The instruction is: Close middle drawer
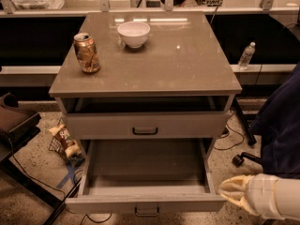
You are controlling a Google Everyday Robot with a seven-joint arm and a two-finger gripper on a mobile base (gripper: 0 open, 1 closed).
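On the floor at the left a snack bag [63, 140] lies just beside the cabinet, off the drawer's path. Up on the counter [187, 64] a can [86, 53] and a bowl [134, 33] stand back from the front edge, so a push below should not trouble them. The top drawer [187, 124] sits slightly out, and under it the middle drawer [145, 165] is pulled far out, bare inside, its low front nearest me. Its run back looks free. At the right the tool [229, 193] hangs low just beside the drawer's right front corner, placed, I'd guess, to swing before the front and press. Whether it is open or closed I cannot tell, and it seems to carry nothing. Behind it a chair wheel [239, 159] crowds the floor.
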